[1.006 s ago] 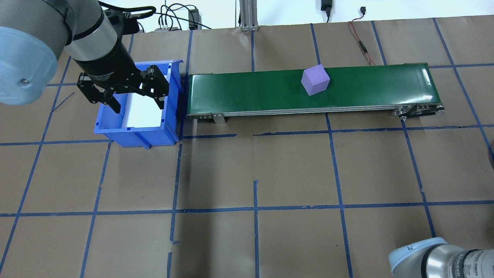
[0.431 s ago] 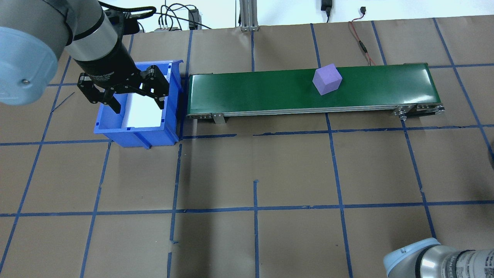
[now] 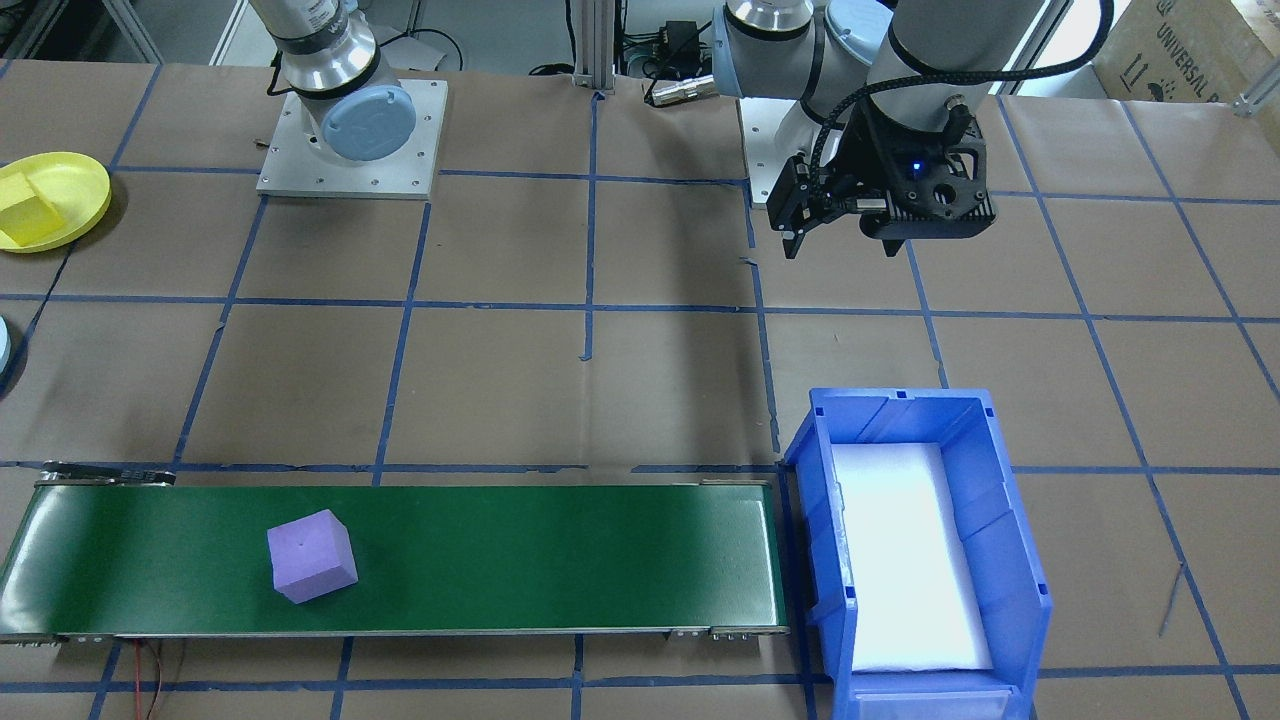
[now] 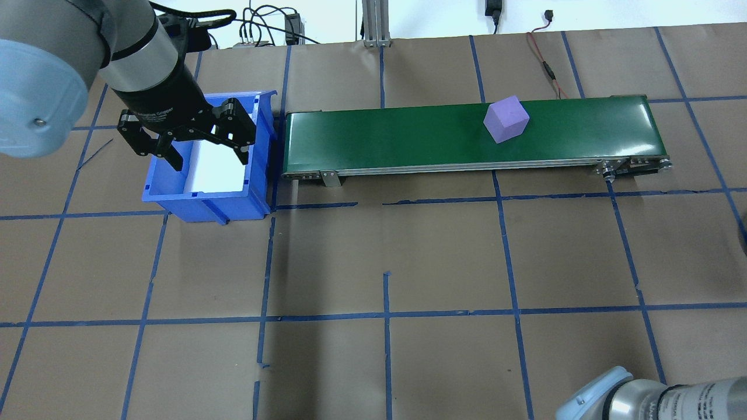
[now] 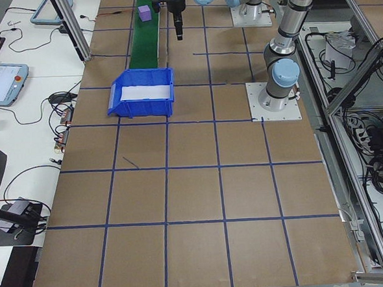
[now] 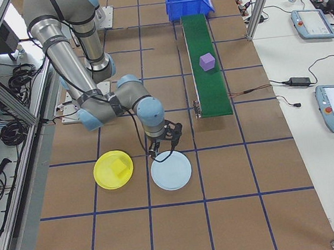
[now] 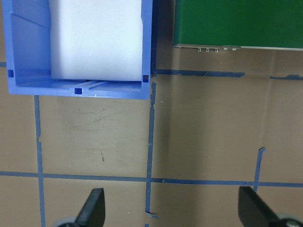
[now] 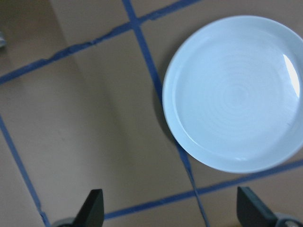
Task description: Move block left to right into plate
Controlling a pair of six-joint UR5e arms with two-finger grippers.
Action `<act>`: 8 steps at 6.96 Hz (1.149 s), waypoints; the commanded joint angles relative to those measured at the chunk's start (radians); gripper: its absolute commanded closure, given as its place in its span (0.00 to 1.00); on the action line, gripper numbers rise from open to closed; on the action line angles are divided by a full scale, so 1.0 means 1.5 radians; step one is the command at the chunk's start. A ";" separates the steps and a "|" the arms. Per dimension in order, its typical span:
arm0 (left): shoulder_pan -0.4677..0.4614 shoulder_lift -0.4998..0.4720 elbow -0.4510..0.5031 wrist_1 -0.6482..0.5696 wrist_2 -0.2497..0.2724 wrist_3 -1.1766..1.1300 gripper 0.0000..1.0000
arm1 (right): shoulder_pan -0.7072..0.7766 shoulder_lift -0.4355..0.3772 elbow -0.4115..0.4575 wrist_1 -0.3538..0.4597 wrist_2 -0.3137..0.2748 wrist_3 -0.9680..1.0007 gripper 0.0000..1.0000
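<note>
Now the purple block [image 4: 506, 119] lies on the green belt [image 4: 408, 137], toward its right end; the yellow plate [image 6: 113, 169] already holds a yellow block [image 6: 121, 167]; the left claw [image 4: 198, 149] hangs spread wide by the blue bin [image 4: 204, 192], grasping nothing; the right claw [image 6: 162, 148], also spread and bare, hovers beside a pale blue plate [image 8: 234, 92].

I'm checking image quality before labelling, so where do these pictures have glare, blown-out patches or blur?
Front-facing view: the white liner of the blue plastic bin is blown out. Overhead view: light sheen streaks the green conveyor belt near its ends. Right wrist view: soft focus overall, with a bright glint on the pale blue round plate. Left wrist view: the jaws' tips look blurred.
</note>
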 commanded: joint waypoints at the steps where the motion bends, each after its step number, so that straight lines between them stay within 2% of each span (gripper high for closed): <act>1: 0.000 0.000 0.000 -0.001 0.000 0.000 0.00 | 0.115 0.055 -0.059 0.004 0.068 0.021 0.00; 3: -0.001 0.000 0.000 -0.001 0.000 0.002 0.00 | 0.204 0.066 -0.120 -0.002 0.074 -0.003 0.00; 4: -0.002 0.000 0.000 -0.001 0.000 0.001 0.00 | 0.242 0.074 -0.126 -0.009 0.113 -0.018 0.00; 6: -0.002 0.000 0.002 -0.001 0.000 0.002 0.00 | 0.291 0.099 -0.114 -0.100 0.119 -0.103 0.00; 8: -0.002 0.000 0.003 -0.001 0.000 0.002 0.00 | 0.314 0.129 -0.112 -0.099 0.175 -0.102 0.00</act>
